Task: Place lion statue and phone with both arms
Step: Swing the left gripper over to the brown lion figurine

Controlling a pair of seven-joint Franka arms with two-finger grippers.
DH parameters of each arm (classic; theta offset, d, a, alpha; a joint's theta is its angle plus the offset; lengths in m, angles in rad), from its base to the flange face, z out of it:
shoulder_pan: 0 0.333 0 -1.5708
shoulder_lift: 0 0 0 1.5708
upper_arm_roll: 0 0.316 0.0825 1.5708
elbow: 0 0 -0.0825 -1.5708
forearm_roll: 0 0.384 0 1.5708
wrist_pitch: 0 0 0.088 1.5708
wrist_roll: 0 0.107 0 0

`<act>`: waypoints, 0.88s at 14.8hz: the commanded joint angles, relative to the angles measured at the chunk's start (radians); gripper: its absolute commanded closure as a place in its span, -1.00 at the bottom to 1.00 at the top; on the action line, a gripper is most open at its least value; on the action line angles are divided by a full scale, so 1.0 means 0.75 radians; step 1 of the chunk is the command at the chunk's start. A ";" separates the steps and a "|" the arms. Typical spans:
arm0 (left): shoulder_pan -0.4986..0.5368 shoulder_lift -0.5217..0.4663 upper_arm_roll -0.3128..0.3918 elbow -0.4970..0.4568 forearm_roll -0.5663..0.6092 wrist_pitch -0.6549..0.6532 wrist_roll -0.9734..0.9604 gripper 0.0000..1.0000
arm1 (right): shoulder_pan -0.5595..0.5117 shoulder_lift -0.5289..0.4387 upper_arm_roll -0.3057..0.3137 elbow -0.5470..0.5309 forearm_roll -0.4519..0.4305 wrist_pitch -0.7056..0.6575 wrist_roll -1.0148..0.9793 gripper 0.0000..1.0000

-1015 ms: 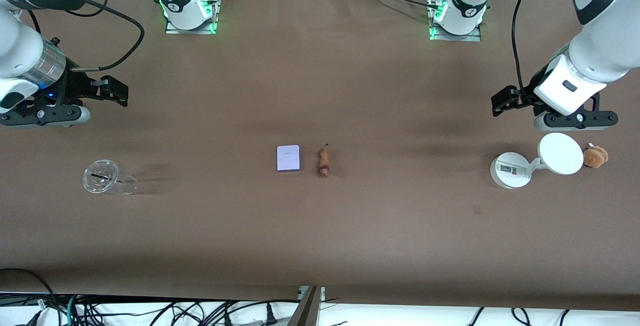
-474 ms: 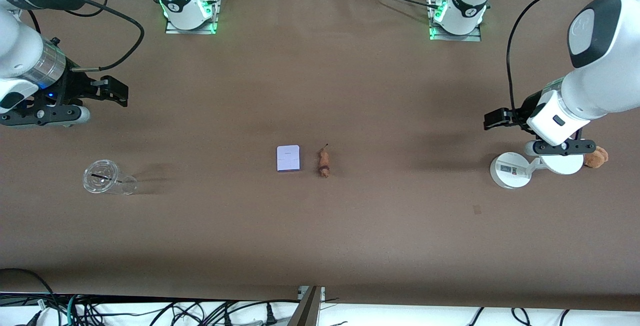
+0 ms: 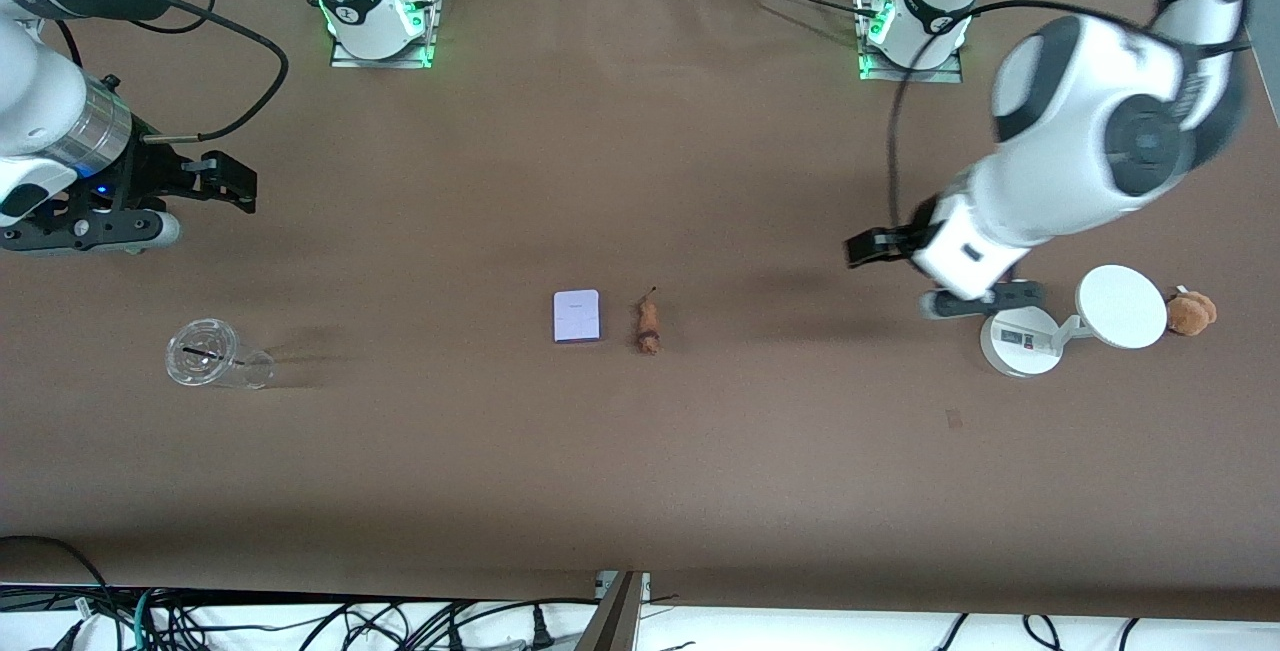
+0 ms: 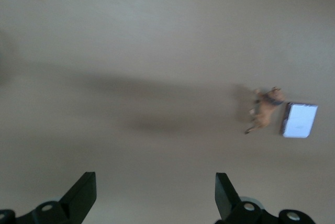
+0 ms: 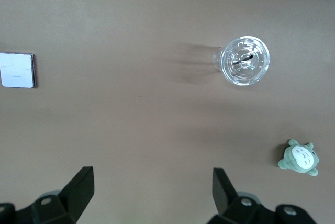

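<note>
The phone (image 3: pixel 577 316), a flat pale lavender-white rectangle, lies at the table's middle. The lion statue (image 3: pixel 648 324), tiny and orange-brown, lies beside it toward the left arm's end. My left gripper (image 3: pixel 980 299) hangs open and empty over the table beside the white stand, well short of the lion. The left wrist view shows its gripper (image 4: pixel 155 192) open, with the lion statue (image 4: pixel 266 110) and the phone (image 4: pixel 299 120) farther off. My right gripper (image 3: pixel 95 228) waits open and empty at the right arm's end. It is open in the right wrist view (image 5: pixel 152 190), where the phone (image 5: pixel 17 70) shows at the edge.
A clear lidded cup (image 3: pixel 205 353) stands upright near the right arm's end, also in the right wrist view (image 5: pixel 244 60). A white stand with two discs (image 3: pixel 1020 339) and a brown plush (image 3: pixel 1190 312) sit at the left arm's end. A green plush (image 5: pixel 299 157) lies by the cup.
My left arm has swung from above the white stand toward the table's middle, nearer the lion. The right arm, phone and lion have not moved.
</note>
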 commanded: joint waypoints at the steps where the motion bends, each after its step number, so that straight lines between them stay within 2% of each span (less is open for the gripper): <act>1: -0.176 0.116 0.015 0.039 0.102 0.128 -0.276 -1.00 | -0.007 -0.007 0.001 0.010 0.017 -0.009 0.006 -1.00; 3: -0.297 0.150 0.013 0.042 0.223 0.194 -0.503 -1.00 | -0.013 -0.007 -0.001 0.010 0.017 -0.009 -0.004 -1.00; 5: -0.383 0.216 0.015 0.058 0.246 0.247 -0.543 -1.00 | -0.015 -0.005 -0.003 0.013 0.017 -0.007 -0.014 -1.00; 10: -0.390 0.526 0.015 0.336 0.233 0.266 -0.616 -1.00 | -0.013 0.003 0.001 0.010 0.019 -0.009 -0.014 -1.00; 13: -0.408 0.594 0.015 0.359 0.240 0.378 -0.594 -1.00 | -0.003 0.009 0.005 0.008 0.019 -0.007 0.006 -1.00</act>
